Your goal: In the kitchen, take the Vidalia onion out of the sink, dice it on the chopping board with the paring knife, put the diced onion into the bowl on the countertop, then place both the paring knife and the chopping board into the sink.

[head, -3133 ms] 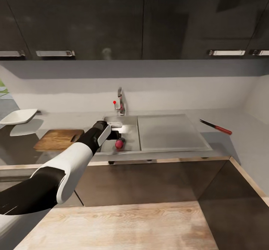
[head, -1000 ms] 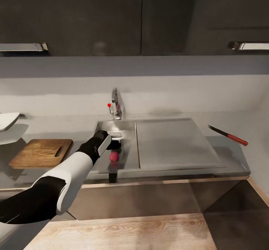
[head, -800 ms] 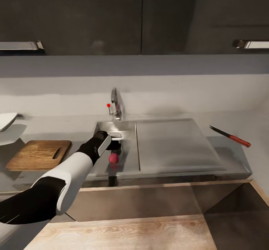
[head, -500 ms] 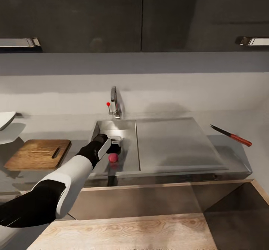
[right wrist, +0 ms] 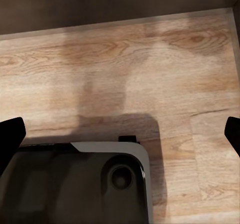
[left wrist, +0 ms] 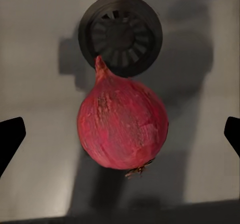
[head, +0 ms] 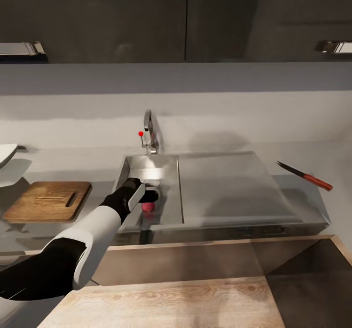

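The pink-red Vidalia onion (head: 148,207) lies on the floor of the steel sink (head: 221,187), close to the round drain (left wrist: 120,34). My left gripper (head: 152,197) reaches down into the basin just above it. In the left wrist view the onion (left wrist: 122,127) sits between the two wide-apart dark fingertips (left wrist: 10,137), untouched; the left gripper (left wrist: 120,139) is open. The chopping board (head: 48,201) lies on the countertop (head: 68,165) left of the sink. The white bowl (head: 5,153) shows at the left edge. The red-handled paring knife (head: 305,176) lies right of the drainboard. My right gripper (right wrist: 120,136) hangs open over the floor.
The chrome tap (head: 149,133) with its red dot stands behind the basin. Dark wall cabinets (head: 186,19) hang above the counter. Below are dark cabinet fronts and a light wooden floor (right wrist: 150,58); my own base (right wrist: 75,184) shows under the right gripper.
My left gripper has come down and nearer the onion inside the basin. The view has closed in and shifted a little, so the camera moved.
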Tool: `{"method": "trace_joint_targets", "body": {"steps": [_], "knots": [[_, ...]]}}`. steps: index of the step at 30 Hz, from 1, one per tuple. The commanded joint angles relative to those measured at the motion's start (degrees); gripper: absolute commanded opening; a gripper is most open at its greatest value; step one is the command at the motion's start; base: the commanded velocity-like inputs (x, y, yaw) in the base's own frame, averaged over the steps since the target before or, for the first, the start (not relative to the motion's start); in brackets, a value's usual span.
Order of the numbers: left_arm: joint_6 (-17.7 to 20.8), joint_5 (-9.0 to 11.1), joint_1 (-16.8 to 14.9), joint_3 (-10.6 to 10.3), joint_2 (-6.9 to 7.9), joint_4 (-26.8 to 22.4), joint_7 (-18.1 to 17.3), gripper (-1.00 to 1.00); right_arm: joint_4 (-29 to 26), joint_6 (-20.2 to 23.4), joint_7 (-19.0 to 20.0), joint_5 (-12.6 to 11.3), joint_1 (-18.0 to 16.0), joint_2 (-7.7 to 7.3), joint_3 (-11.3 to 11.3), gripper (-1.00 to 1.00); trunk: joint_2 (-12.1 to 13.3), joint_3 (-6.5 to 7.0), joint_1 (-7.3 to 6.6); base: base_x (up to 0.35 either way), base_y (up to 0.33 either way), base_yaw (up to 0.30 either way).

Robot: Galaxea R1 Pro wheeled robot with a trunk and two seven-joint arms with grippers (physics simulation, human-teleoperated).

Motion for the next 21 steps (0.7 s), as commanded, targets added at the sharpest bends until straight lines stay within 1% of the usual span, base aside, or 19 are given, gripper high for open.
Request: {"method": "trace_joint_targets", "body": {"steps": [1,7,21], "knots": [[0.2,0.6,0.0,-0.4,0.03,-0.1,0.4,1.0,-0.1,-0.1,0.2,-0.6,0.0,-0.06,0.3,1.0,-0.1,-0.18,0.04,0.114,0.0,0.0],[0.2,0.6,0.0,-0.4,0.03,-0.1,0.5,1.0,-0.1,-0.1,0.2,-0.6,0.0,-0.06,0.3,1.0,-0.1,-0.73,0.04,0.061,0.0,0.0],[0.2,0.5,0.1,-0.4,0.38,-0.1,0.6,1.0,-0.1,-0.1,0.2,-0.6,0.0,-0.06,0.3,1.0,-0.1,-2.0,0.04,0.003,0.0,0.0]]}}
